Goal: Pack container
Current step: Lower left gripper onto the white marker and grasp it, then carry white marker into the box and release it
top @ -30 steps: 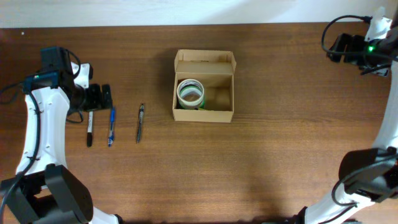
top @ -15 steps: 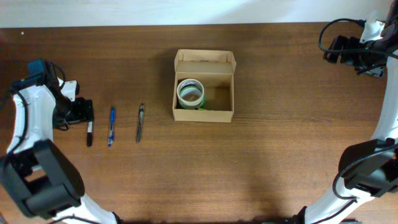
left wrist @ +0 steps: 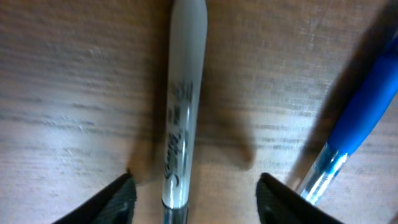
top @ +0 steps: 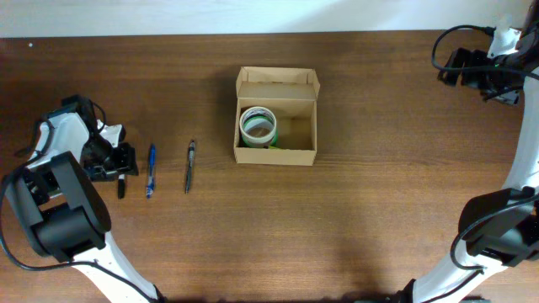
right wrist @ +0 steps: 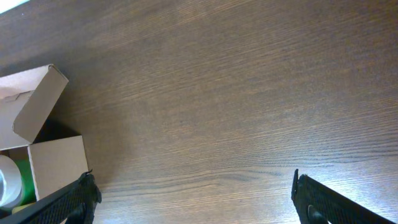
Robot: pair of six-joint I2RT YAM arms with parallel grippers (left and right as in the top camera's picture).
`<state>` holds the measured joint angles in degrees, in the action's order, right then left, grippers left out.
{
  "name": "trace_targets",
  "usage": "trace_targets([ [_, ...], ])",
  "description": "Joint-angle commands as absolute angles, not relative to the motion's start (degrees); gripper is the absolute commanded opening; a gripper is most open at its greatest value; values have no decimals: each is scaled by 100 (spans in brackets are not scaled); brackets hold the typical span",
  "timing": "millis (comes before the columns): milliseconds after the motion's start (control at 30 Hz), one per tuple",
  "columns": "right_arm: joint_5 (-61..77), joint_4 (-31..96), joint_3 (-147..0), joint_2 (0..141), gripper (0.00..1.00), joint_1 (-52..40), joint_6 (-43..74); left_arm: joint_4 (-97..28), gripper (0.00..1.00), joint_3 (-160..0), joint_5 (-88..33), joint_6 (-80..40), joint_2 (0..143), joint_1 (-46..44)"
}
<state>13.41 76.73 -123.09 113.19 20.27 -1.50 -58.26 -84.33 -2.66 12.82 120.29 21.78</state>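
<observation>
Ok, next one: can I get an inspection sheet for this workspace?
Surface: brown wooden table.
Job's things: cardboard box, lid open, tape roll inside.
Clutter: marker, blue pen, dark pen, left of the box.
Grippers: left gripper straddles the marker, jaws apart, no contact seen; right gripper open over bare wood.
Cables: black cable looped by the right arm.
Surroundings: pale strip beyond the far edge.

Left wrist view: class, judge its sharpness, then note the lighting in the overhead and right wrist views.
Left wrist view: very close, the marker lettering smeared, blue pen soft-edged. Overhead view: even light, sharp, container interior partly shadowed. Right wrist view: pale sheen on the table near the lower right.
</observation>
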Motion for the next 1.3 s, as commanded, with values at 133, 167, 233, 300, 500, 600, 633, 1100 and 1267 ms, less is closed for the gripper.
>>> trace_targets([
  [133, 1306, 7677, -12289, 11343, 99, 2029, -119, -5610, 44, -8484, -244, 1343, 12149, 2176],
  [167, 1306, 7677, -12289, 11343, 99, 2027, -119, -5581, 40, -8484, -209, 1343, 12162, 2174],
  [233, 1306, 7677, -12289, 11343, 99, 2027, -119, -5544, 34, -8484, -185, 1391, 12191, 2176],
  [300, 1306, 7677, -12289, 11343, 99, 2029, -119, -5531, 32, -8479, -167, 1564, 12215, 2174],
  [500, 1306, 7677, -12289, 11343, 99, 2027, -119, -5485, 32, -8479, -165, 1918, 12215, 2163],
  [600, 1306, 7677, -12289, 11343, 99, 2027, -119, -5481, 27, -8479, -3, 1944, 12215, 2106],
  [633, 1306, 7677, -12289, 11343, 99, 2027, -119, -5476, 19, -8479, 36, 1946, 12215, 2075],
  [1100, 1304, 7677, -12289, 11343, 99, 2029, -119, -6486, 2, -9338, -215, 1721, 12213, 1372],
  [1267, 1306, 7677, -12289, 11343, 99, 2029, -119, -7725, 2, -11085, -213, 1728, 12213, 803],
])
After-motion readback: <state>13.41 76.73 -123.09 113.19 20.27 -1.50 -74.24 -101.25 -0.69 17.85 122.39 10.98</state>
